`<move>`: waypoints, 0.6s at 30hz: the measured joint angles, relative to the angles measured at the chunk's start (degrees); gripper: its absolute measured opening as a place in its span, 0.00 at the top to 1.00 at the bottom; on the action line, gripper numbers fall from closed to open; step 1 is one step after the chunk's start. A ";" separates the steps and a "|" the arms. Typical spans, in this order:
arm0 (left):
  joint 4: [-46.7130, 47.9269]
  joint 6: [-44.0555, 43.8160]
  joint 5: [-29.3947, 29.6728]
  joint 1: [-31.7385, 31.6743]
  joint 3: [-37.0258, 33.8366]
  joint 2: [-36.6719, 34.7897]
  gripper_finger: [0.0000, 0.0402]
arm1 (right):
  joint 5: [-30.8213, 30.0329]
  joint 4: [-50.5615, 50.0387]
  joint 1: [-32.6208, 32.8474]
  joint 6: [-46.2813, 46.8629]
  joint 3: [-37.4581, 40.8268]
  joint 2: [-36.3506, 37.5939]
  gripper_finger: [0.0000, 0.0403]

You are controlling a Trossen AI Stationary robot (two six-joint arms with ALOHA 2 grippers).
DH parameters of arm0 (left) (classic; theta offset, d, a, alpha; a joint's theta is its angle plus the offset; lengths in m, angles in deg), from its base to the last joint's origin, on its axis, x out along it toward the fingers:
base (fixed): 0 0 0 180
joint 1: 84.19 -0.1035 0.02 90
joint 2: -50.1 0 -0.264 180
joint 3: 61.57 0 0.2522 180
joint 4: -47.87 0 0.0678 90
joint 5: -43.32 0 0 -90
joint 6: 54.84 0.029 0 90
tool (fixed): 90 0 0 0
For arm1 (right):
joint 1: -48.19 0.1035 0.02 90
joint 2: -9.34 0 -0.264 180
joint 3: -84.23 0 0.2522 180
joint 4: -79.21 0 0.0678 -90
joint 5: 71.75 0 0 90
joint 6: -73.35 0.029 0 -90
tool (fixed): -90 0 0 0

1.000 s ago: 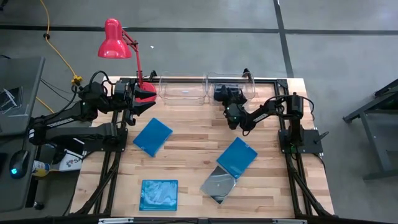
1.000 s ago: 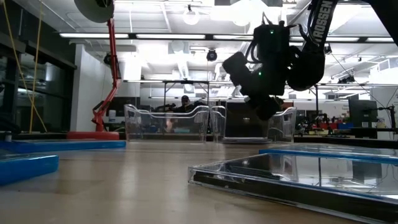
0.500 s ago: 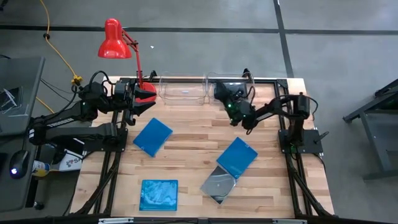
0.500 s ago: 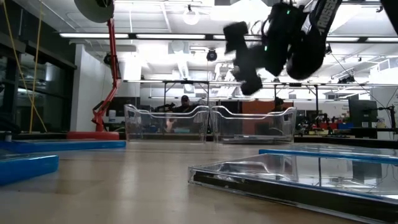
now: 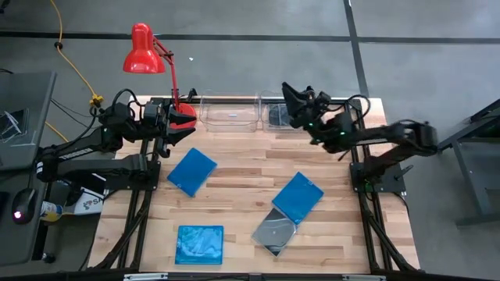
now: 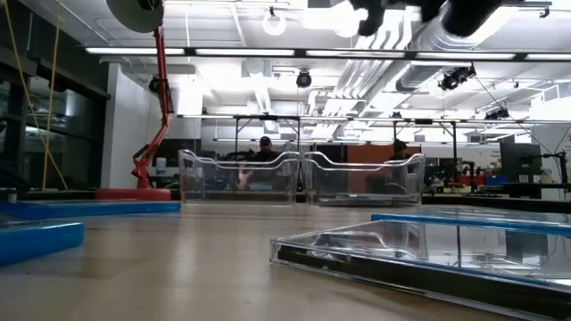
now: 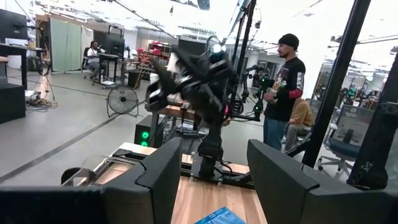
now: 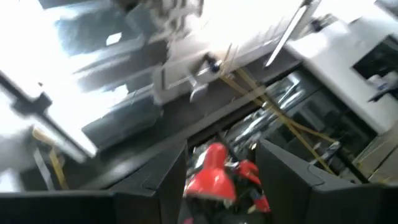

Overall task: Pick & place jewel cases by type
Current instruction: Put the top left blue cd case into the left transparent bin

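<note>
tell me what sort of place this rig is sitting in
Most likely a robotics lab or open workshop: a bare concrete floor around the wooden table, ceiling strip lights over rows of workbenches, and a person standing among desks and equipment.

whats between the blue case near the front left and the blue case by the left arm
Nothing: in the high view, only bare wooden table separates the front-left blue case from the blue case nearer the left arm.

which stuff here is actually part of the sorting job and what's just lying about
Job: blue jewel cases; smoky clear jewel case; dark case in the right clear bin; left clear bin.
Lying about: red lamp; yellow cable.
</note>
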 joint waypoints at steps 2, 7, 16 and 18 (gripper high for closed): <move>0.02 0.00 0.00 0.00 0.00 -0.01 0.55 | 1.76 -5.81 1.16 -1.68 0.00 4.18 0.58; 0.02 0.00 0.02 0.00 0.01 0.01 0.55 | 2.80 -18.45 4.66 -5.37 0.00 13.17 0.63; 0.02 0.00 0.04 0.00 0.00 0.00 0.55 | 6.07 -29.42 10.27 -6.72 0.00 22.46 0.68; 0.19 0.02 0.02 0.00 0.01 0.01 0.55 | 8.21 -30.06 11.43 -6.57 0.00 23.59 0.68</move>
